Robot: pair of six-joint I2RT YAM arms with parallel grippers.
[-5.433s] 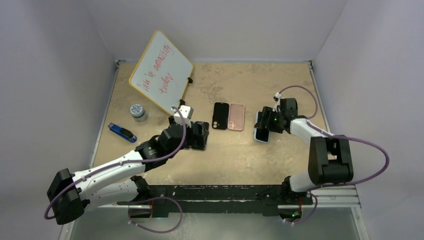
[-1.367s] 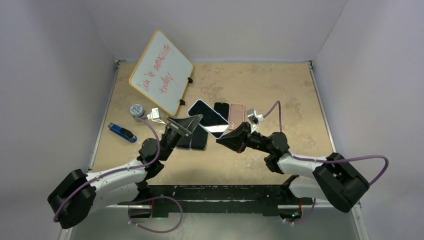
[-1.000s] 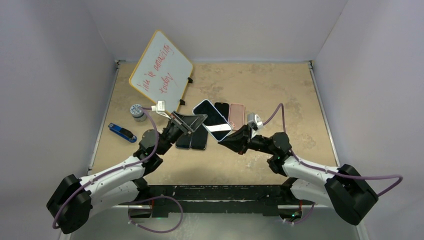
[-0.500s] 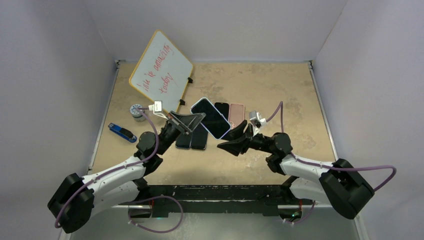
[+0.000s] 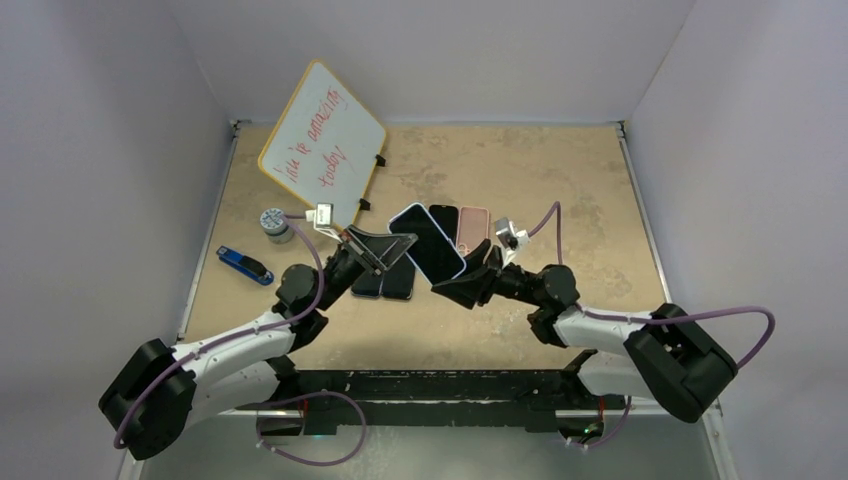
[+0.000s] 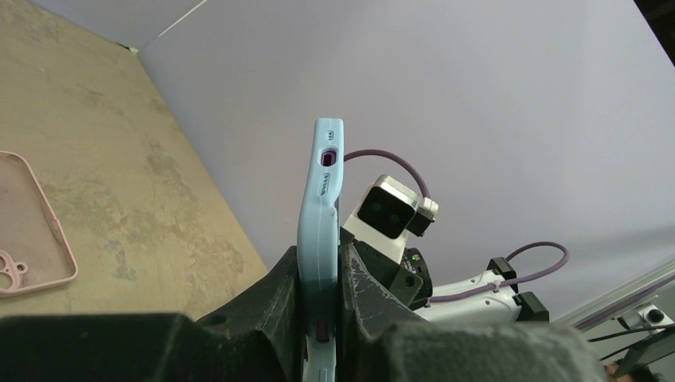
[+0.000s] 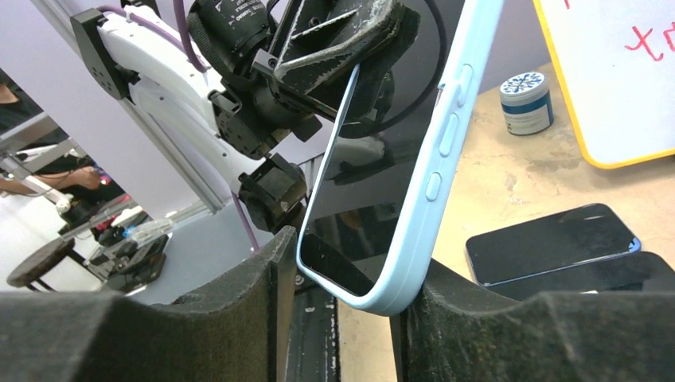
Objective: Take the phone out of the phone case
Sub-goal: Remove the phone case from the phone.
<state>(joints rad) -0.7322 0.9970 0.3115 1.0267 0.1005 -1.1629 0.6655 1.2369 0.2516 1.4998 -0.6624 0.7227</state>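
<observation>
Table [image 5: 560, 170]: tan, mottled.
Whiteboard [image 5: 320, 140]: propped at back left; red handwriting, seemingly "Ink is amazing", then "today".
Phone [image 5: 428, 240]: dark screen, inside its pale blue case [image 6: 321, 215], held up above the table's middle.
Left tool [image 6: 318, 274]: clamped tight on the case's edge.
Right tool [image 7: 346, 270]: jaws apart, straddling the phone's lower corner.
Jar [image 5: 275, 224]: snowflake on lid; text too small to read.

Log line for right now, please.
left end effector: shut on phone | right end effector: straddling a phone corner, grip unclear | case: on phone

End effector [image 6: 321, 267] pinching upright blue case [image 6: 321, 191], pink case [image 6: 61, 239] left
</observation>
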